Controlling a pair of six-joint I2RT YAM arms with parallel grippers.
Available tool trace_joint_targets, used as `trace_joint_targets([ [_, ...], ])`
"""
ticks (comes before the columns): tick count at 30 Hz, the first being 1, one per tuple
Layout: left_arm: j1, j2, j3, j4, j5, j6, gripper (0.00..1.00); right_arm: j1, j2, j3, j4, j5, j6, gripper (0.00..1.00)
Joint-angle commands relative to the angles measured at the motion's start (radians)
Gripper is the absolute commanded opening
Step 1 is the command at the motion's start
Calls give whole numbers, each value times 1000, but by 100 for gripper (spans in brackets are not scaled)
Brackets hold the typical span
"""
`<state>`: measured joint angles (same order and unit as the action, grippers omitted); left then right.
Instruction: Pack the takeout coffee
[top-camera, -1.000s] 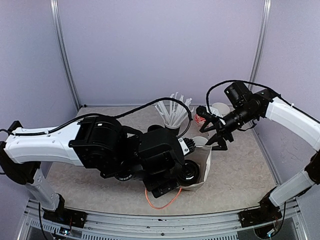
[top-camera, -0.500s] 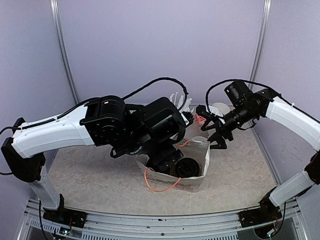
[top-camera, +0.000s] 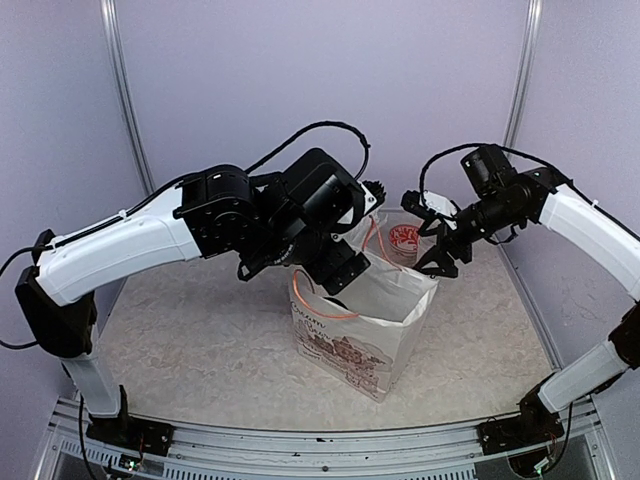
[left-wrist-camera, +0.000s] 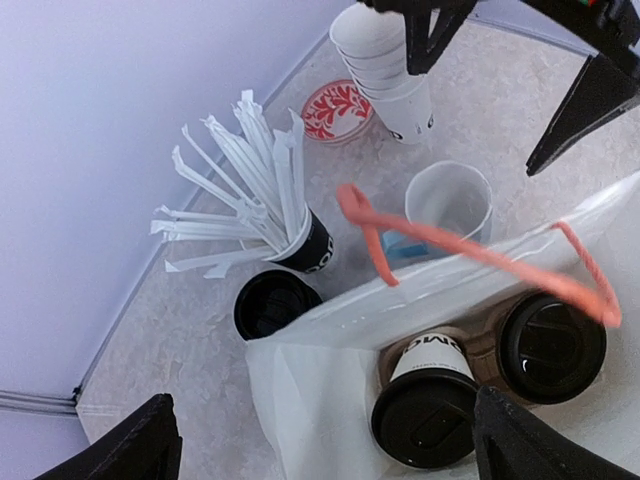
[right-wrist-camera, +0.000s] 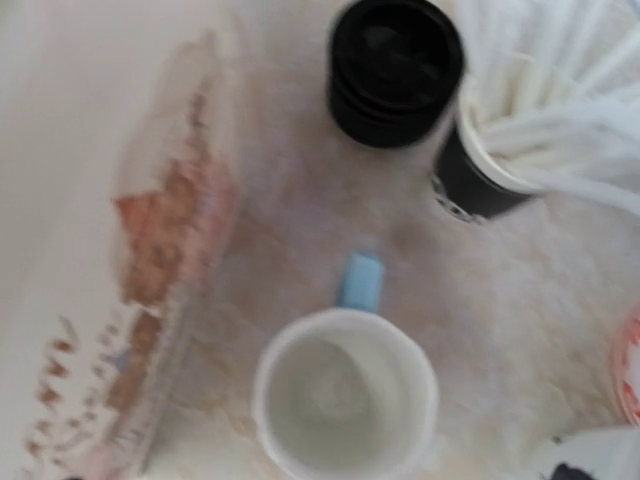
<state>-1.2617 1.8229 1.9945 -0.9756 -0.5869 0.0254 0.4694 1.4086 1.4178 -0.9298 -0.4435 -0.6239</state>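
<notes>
L gripper (left-wrist-camera: 325, 440) hangs over bag (top-camera: 350, 340) mouth, jaws wide apart, holding nothing. R gripper (top-camera: 440, 255) is spread wide too, empty, at bag's far-right rim; can't tell if it touches. Bag stands upright on table (top-camera: 200, 340), orange handles (left-wrist-camera: 470, 255) up. Inside, side by side: coffee cup (left-wrist-camera: 425, 415) w/ black lid, print partly showing, & 2nd cup (left-wrist-camera: 552, 347), only its lid visible. Behind bag: mug (left-wrist-camera: 450, 200) w/ blue handle, straws (left-wrist-camera: 250, 170) in a black cup, lid stack (left-wrist-camera: 272, 303), cup stack (left-wrist-camera: 385, 70), red-patterned dish (left-wrist-camera: 337, 110).
</notes>
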Motion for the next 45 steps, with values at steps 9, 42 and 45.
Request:
trace_joint_targets([
  [9, 222, -162, 52, 250, 70, -51, 89, -102, -66, 29, 1, 30, 18, 99],
  [42, 608, 226, -27, 382, 751, -346, 37, -106, -39, -43, 41, 45, 52, 99],
  [45, 608, 236, -25, 392, 753, -345, 28, -106, -44, -45, 40, 45, 50, 100],
])
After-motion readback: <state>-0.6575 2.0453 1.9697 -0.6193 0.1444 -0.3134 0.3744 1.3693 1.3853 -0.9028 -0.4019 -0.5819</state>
